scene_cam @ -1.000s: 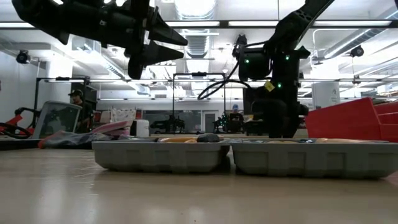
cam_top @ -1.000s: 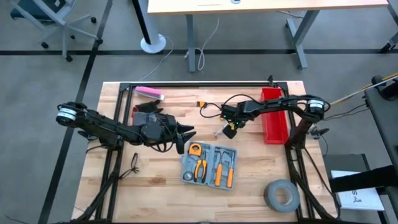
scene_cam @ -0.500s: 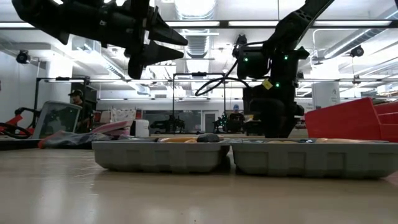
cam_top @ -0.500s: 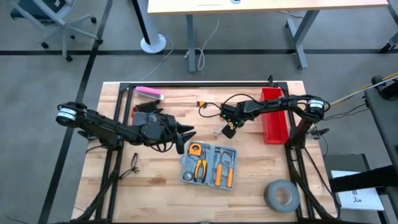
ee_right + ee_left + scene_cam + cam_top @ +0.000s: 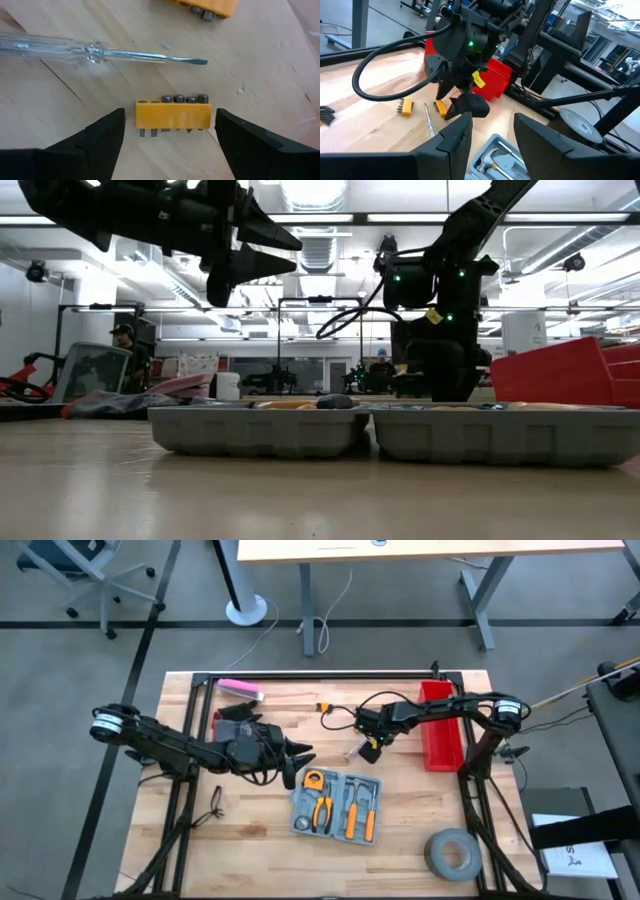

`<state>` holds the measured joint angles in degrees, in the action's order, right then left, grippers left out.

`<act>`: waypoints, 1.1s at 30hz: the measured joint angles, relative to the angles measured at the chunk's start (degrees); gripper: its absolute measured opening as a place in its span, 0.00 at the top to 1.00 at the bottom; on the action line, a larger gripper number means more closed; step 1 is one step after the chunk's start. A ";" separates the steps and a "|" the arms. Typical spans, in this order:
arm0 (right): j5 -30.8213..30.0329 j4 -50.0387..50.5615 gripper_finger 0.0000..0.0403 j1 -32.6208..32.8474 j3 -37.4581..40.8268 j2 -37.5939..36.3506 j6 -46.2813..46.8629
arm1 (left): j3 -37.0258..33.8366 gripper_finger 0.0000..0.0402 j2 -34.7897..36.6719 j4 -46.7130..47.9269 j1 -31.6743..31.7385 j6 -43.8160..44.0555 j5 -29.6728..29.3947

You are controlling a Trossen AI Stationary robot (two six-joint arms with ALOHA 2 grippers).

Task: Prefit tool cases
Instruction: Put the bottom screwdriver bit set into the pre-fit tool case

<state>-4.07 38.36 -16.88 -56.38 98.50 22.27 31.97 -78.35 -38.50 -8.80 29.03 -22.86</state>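
Grey floor (image 5: 80, 660) around the table, an office chair (image 5: 85, 570) nearby (ceiling strip lights (image 5: 90, 220) glow overhead).

1 open tool case (image 5: 337, 807), 2 orange bit holders (image 5: 407, 106), 1 screwdriver (image 5: 90, 50), 1 tape roll (image 5: 452, 853).

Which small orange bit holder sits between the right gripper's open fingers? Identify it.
The orange bit holder beside the clear-handled screwdriver, framed by the right gripper; the other orange holder lies beyond the screwdriver.

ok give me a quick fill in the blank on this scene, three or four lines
1. The right end effector hovers open over a ____ bit holder.
2. Beside the holder lies a clear-handled ____.
3. The case lies ____, tools inside.
4. The tape roll sits near the table's ____ side.

Missing: yellow; screwdriver; open; right
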 joint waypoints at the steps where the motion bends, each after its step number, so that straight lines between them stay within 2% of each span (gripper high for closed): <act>1: 0.01 -0.01 0.30 0.00 0.02 0.00 -0.03 | 0.00 0.62 0.00 0.00 0.00 0.01 0.00; 7: 0.10 -0.36 0.29 0.00 0.69 -0.02 -0.20 | 0.00 0.62 0.00 -0.02 0.00 0.00 -0.02; 20: 0.21 -3.53 0.35 0.02 1.28 -0.02 -1.56 | 0.00 0.62 0.00 -0.04 0.00 -0.47 -0.03; 33: -0.07 -3.97 0.45 0.00 3.14 -0.24 -2.99 | 0.00 0.62 0.00 -0.04 0.00 -0.89 -0.06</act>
<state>-4.13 34.39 -16.88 -53.24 98.26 19.29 31.97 -78.35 -38.54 -8.80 28.14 -22.92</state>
